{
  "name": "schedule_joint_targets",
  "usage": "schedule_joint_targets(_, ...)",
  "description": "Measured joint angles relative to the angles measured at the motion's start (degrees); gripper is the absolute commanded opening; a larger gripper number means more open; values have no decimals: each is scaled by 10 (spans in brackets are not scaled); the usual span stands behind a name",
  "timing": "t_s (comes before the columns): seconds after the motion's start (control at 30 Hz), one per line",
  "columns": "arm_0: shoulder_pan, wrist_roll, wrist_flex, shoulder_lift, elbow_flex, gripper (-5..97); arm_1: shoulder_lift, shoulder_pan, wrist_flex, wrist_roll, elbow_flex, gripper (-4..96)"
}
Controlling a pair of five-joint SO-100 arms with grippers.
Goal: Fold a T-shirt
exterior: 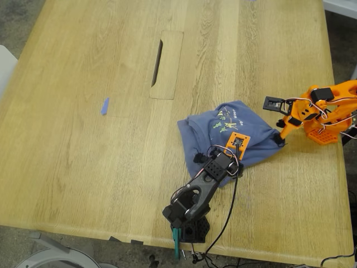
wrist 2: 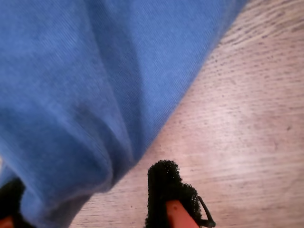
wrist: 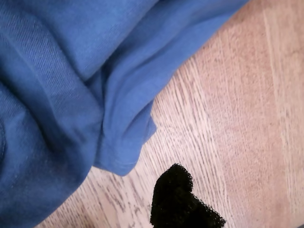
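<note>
The slate-blue T-shirt (exterior: 234, 137) lies crumpled on the wooden table, right of centre in the exterior view, with its small colourful print (exterior: 226, 120) facing up. The black arm carries my first gripper (exterior: 227, 157), low over the shirt's near part. In the first wrist view one black pad (wrist: 176, 194) hovers over bare wood just off a folded shirt edge (wrist: 121, 156), touching nothing. The orange arm carries my second gripper (exterior: 282, 139), at the shirt's edge on the exterior view's right. Its fingers (wrist 2: 164, 190) stand wide apart with shirt cloth (wrist 2: 71, 118) between them.
A tiny blue scrap (exterior: 104, 106) lies on the table at the exterior view's left. A long cable slot (exterior: 166, 64) is cut into the tabletop (exterior: 83, 167) behind the shirt. The orange arm's base (exterior: 322, 131) stands near the table's edge on the exterior view's right.
</note>
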Motion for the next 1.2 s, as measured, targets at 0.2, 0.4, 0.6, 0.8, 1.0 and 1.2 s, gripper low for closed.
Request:
schedule_joint_targets(0.2,4,14,-54,-14,-2,733,0,1,-64,-6,-3,368)
schedule_joint_targets(0.4,-9,28,-111,-57,-33,730,0,-6,-76,-6,-29,355)
schedule_joint_targets(0.6,-67,54,-170,-84,-46,688,-29,46,-131,-22,-53,313)
schedule_joint_targets(0.8,-134,84,-276,-128,-46,485,-111,50,-272,-38,-54,222)
schedule_joint_targets(1.0,-169,65,-371,-161,-40,341,-227,68,-425,-47,-84,2)
schedule_joint_targets(1.2,-196,32,-435,-185,-29,176,-312,67,-513,-48,-106,2)
